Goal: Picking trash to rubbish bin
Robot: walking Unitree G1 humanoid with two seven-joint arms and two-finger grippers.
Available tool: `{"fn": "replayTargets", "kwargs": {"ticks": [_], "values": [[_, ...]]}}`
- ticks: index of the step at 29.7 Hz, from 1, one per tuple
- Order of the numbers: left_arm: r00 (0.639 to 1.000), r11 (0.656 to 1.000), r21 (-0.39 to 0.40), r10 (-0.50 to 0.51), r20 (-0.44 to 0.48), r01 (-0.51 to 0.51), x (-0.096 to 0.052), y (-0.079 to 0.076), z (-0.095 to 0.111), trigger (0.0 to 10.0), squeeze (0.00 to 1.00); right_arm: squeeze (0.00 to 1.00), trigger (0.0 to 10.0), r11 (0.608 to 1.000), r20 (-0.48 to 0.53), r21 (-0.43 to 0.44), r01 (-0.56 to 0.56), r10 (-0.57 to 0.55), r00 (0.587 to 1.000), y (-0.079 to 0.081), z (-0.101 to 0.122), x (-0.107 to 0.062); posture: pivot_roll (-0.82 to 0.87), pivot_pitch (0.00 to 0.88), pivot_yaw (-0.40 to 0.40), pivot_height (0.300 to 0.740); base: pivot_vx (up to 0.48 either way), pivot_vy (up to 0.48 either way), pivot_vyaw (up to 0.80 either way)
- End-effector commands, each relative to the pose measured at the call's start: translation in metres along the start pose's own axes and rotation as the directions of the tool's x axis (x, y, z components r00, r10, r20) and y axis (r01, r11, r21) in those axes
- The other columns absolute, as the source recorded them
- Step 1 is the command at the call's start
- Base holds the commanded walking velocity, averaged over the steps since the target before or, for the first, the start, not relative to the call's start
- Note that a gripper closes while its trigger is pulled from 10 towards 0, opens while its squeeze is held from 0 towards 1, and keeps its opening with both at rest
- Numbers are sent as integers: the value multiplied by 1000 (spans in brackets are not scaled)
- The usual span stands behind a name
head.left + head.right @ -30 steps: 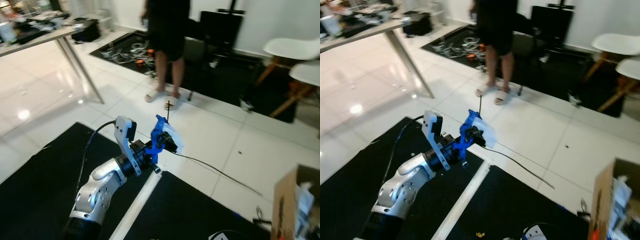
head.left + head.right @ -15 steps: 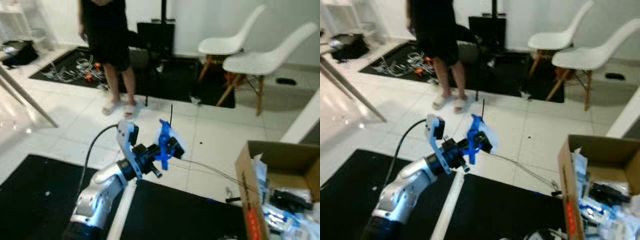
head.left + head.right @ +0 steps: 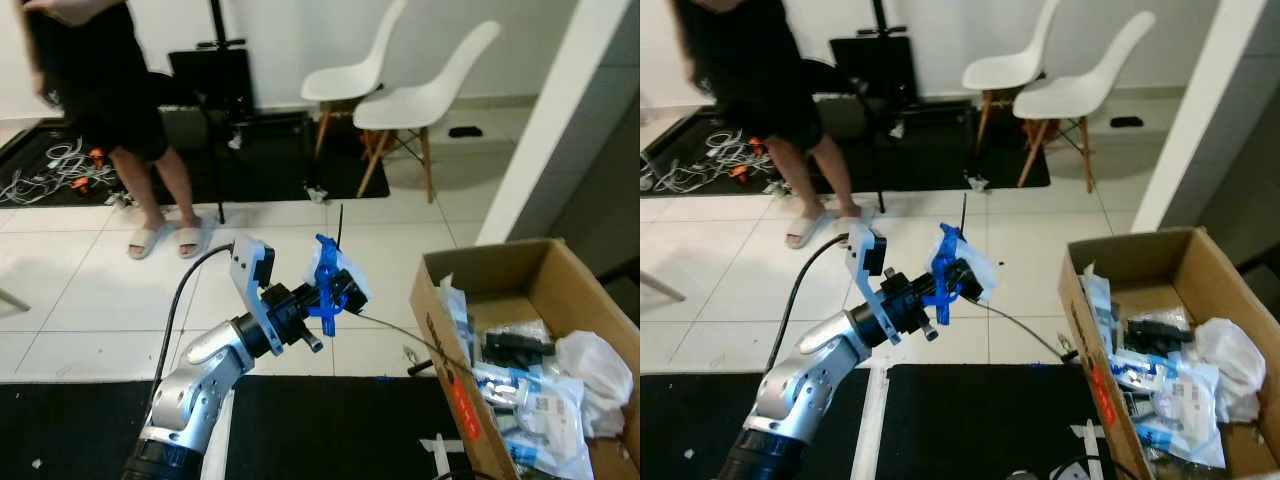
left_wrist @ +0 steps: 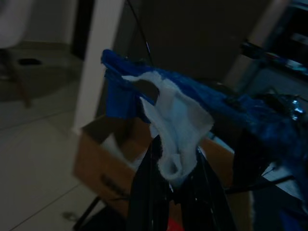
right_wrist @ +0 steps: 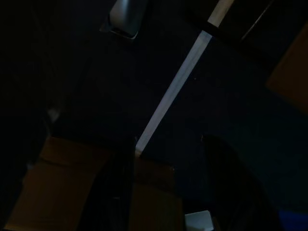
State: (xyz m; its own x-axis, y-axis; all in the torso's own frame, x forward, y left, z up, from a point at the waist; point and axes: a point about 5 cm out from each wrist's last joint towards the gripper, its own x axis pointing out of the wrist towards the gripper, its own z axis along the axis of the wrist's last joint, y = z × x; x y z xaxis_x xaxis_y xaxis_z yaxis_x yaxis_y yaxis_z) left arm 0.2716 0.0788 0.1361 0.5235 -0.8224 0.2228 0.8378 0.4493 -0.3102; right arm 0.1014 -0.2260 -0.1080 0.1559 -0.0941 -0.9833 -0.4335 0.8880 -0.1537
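Trash here is a crumpled white tissue (image 3: 345,280), pinched together with something blue (image 3: 323,285) in the left end effector (image 3: 338,292), which is raised in front of the robot above the white floor tiles (image 3: 90,290), near the middle of the scene. In the left wrist view the two black fingers (image 4: 147,192) stand narrow, clamped on the lower fold of the tissue, with the blue piece lying along its upper edge.

The step in hand looks like the carry: the trash is lifted and not yet over the bin. A cardboard box (image 3: 500,265), standing to the right and already holding wrappers and white paper, appears to serve as the rubbish bin (no other container is in sight). The next move calls for bringing the left end effector further right until it hangs over the box's open top, and only then opening the fingers.

The tissue has no clear long axis; it bunches around the fingertips, facing right toward the box. The blue piece stands roughly upright.

The right end effector (image 5: 163,183) hangs low in shadow, fingers apart and holding nothing.

A person (image 3: 110,90) stands on the far left, beyond two white chairs' (image 3: 420,95) side of the room.
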Motion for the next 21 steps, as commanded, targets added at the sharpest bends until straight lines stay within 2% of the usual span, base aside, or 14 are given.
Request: {"fn": "replayTargets", "kwargs": {"ticks": [1,6,10,11,12,17,19,20,21], "values": [[1000,1000,-3,-22,13,22,-4,0,5,10000,0,0,10000,1000,-6,-9,-21,21,1000,7,0,1,-12,29,98,740,0,0,-775],[999,1000,1,-11,30,11,-11,6,10,10000,0,0,10000,1000,4,-11,-22,22,1000,9,7,1,-10,27,93,740,0,0,-775],[996,996,29,86,30,-87,-25,23,14,10000,0,0,10000,1000,5,-12,-11,11,1000,7,7,1,-9,27,92,740,0,0,-775],[996,996,29,86,30,-87,-25,23,14,10000,0,0,10000,1000,5,-12,-11,11,1000,7,7,1,-9,27,92,740,0,0,-775],[988,988,42,149,26,-150,-34,34,16,10000,0,0,10000,1000,2,-12,-4,4,1000,3,5,0,-9,29,93,740,0,0,-775],[968,967,54,247,41,-249,-46,48,20,10000,0,0,10000,1000,0,-12,-1,1,1000,2,4,0,-8,32,93,740,0,0,-775],[948,946,60,315,55,-318,-56,58,24,10000,0,0,10000,1000,1,-12,-5,5,1000,6,6,1,-7,33,91,740,0,0,-775],[948,946,60,315,55,-318,-56,58,24,10000,0,0,10000,1000,1,-12,-5,5,1000,6,6,1,-7,33,91,740,0,0,-775],[925,922,75,375,62,-379,-66,67,27,10000,0,0,10000,1000,3,-14,-9,9,1000,10,8,1,-4,35,89,740,0,0,-775]]}}
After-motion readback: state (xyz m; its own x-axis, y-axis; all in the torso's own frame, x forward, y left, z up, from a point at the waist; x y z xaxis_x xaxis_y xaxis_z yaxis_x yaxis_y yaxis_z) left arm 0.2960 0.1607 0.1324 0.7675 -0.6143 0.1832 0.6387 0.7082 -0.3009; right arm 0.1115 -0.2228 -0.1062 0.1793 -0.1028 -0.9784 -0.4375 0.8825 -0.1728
